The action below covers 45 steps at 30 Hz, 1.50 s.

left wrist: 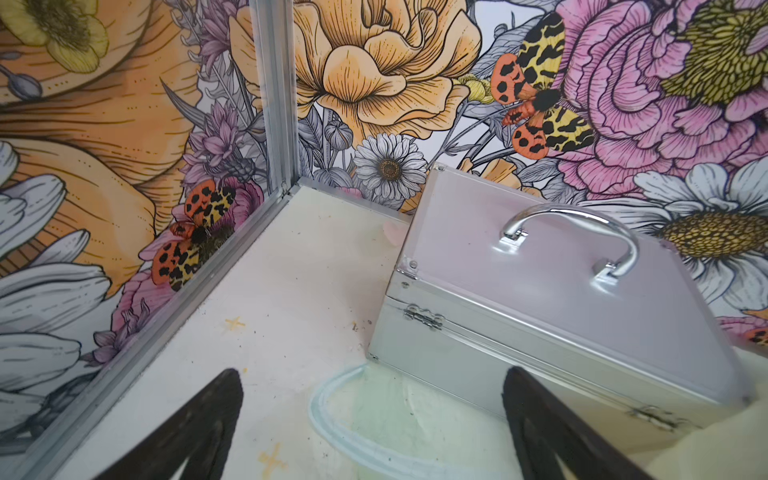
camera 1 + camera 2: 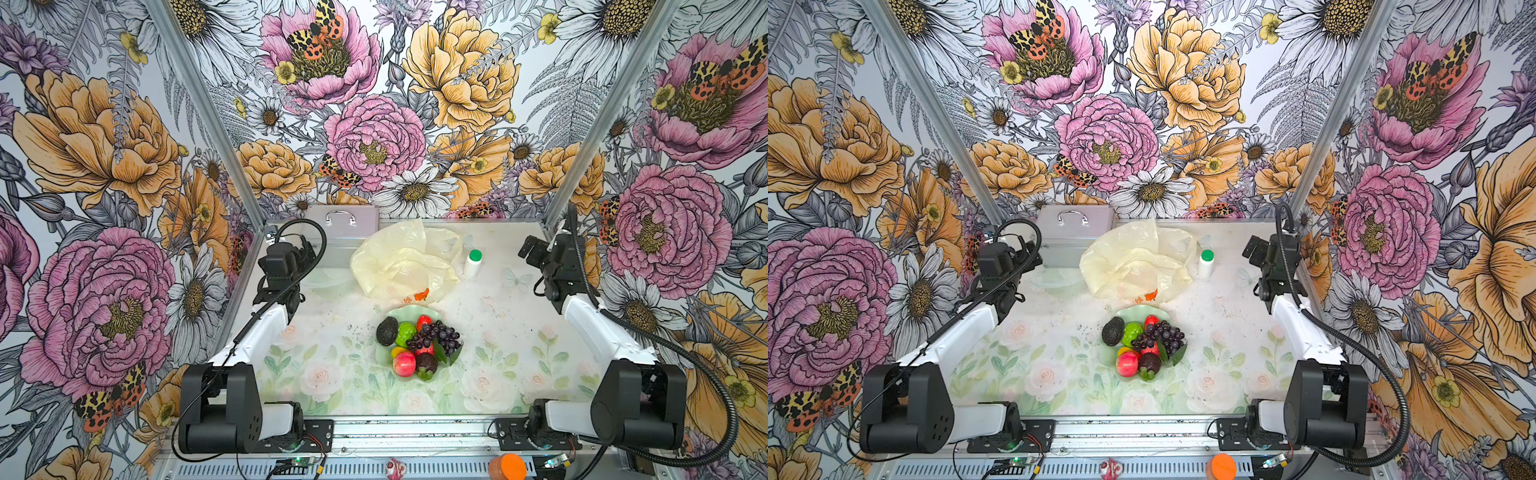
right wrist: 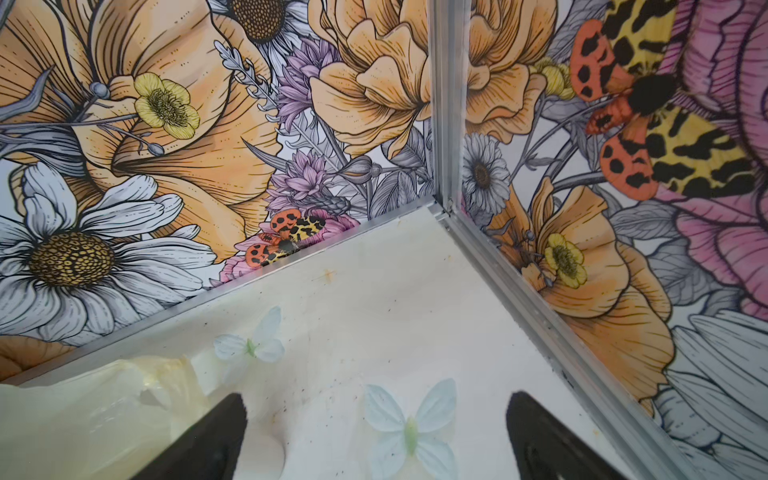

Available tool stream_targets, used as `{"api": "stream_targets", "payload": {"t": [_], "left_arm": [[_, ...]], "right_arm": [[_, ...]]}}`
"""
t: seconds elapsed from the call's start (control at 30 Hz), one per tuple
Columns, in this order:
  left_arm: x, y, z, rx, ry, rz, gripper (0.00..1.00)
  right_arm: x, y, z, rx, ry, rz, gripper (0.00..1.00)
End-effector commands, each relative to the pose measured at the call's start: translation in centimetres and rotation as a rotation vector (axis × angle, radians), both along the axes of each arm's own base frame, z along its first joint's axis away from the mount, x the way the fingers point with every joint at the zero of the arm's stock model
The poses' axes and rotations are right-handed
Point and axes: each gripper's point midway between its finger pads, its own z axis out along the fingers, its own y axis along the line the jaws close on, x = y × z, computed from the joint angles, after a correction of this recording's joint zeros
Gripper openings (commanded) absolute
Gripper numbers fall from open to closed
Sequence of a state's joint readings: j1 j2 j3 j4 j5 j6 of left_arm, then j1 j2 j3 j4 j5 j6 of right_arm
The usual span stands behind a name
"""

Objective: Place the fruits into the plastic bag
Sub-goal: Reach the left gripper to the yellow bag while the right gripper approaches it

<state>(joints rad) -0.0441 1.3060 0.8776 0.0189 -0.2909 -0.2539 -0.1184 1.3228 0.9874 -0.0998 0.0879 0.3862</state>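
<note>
The fruits are piled on a wavy pale green dish [image 2: 432, 311] at the table's middle in both top views: a dark avocado [image 2: 387, 331], a lime-green ball [image 2: 405, 333], a grape bunch [image 2: 436, 334], an apple [image 2: 404, 364] and a mangosteen [image 2: 427, 363]. Behind the dish lies the crumpled plastic bag [image 2: 403, 262] [image 2: 1133, 262], and its edge shows in the right wrist view [image 3: 83, 424]. My left gripper [image 1: 372, 378] [image 2: 306, 249] hangs open at the back left, empty. At the back right my right gripper [image 3: 376, 401] [image 2: 528, 249] is open too, over bare table.
A silver metal case [image 2: 340, 232] [image 1: 561, 299] stands at the back, left of the bag. A clear round lid [image 1: 353, 419] lies before it, under my left gripper. A white bottle with a green cap [image 2: 473, 264] stands right of the bag. Butterflies are printed on the table near the right wall.
</note>
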Motion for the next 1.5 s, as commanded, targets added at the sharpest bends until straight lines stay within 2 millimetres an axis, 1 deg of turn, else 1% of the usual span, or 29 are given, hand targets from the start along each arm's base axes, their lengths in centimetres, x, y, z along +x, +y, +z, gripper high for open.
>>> {"api": "stream_targets", "payload": {"t": [0.0, 0.07, 0.17, 0.23, 0.3, 0.4, 0.5, 0.57, 0.63, 0.7, 0.8, 0.93, 1.0, 1.1, 1.17, 1.33, 1.47], "left_arm": [[-2.3, -1.0, -1.9, -0.091, 0.161, 0.073, 0.99], [-2.4, -2.5, -1.2, -0.145, 0.176, 0.035, 0.99], [-2.6, -5.0, -0.5, -0.253, 0.203, -0.033, 0.99], [-2.8, -7.2, -0.4, -0.319, 0.241, -0.101, 0.99], [-3.2, -8.8, -0.6, -0.337, 0.286, -0.143, 0.99], [-4.2, -11.2, -1.5, -0.374, 0.358, -0.214, 0.99], [-5.6, -12.8, -1.8, -0.470, 0.397, -0.258, 0.99], [-6.4, -13.9, -1.4, -0.517, 0.407, -0.295, 0.99], [-7.1, -14.8, -0.5, -0.539, 0.414, -0.312, 0.99], [-7.8, -16.5, 0.9, -0.544, 0.406, -0.365, 0.99], [-8.7, -18.6, 2.3, -0.544, 0.410, -0.410, 0.99], [-9.2, -21.6, 2.4, -0.562, 0.456, -0.454, 0.99], [-9.0, -23.0, 2.1, -0.549, 0.484, -0.477, 0.99], [-8.4, -24.8, 1.2, -0.545, 0.531, -0.490, 0.99], [-8.0, -26.1, 1.2, -0.553, 0.546, -0.501, 0.99], [-7.3, -29.5, 0.9, -0.535, 0.571, -0.537, 0.99], [-6.8, -31.9, -0.7, -0.515, 0.625, -0.561, 0.98]], "right_arm": [[-2.0, 4.0, -1.7, 0.241, 0.173, 0.117, 0.99], [-2.1, 5.8, -0.3, 0.340, 0.165, 0.175, 0.98], [-2.8, 8.0, 1.4, 0.434, 0.193, 0.222, 0.97], [-3.8, 9.2, 2.2, 0.469, 0.240, 0.228, 0.96], [-4.7, 10.4, 2.7, 0.503, 0.284, 0.254, 0.94], [-5.9, 12.2, 3.2, 0.534, 0.329, 0.294, 0.92], [-6.5, 13.7, 3.9, 0.568, 0.338, 0.335, 0.92], [-6.6, 14.5, 4.0, 0.590, 0.348, 0.365, 0.90], [-6.5, 15.2, 3.6, 0.596, 0.368, 0.387, 0.89], [-6.2, 15.8, 3.5, 0.588, 0.379, 0.423, 0.88], [-5.9, 16.5, 3.4, 0.566, 0.385, 0.455, 0.88], [-5.8, 16.6, 3.1, 0.551, 0.396, 0.455, 0.87], [-5.8, 16.8, 2.9, 0.555, 0.402, 0.466, 0.87], [-6.4, 16.7, 2.8, 0.567, 0.407, 0.455, 0.86], [-6.6, 16.7, 2.7, 0.564, 0.407, 0.459, 0.86], [-6.6, 16.9, 1.6, 0.560, 0.437, 0.472, 0.86], [-7.0, 16.8, 1.3, 0.555, 0.440, 0.463, 0.85]]}}
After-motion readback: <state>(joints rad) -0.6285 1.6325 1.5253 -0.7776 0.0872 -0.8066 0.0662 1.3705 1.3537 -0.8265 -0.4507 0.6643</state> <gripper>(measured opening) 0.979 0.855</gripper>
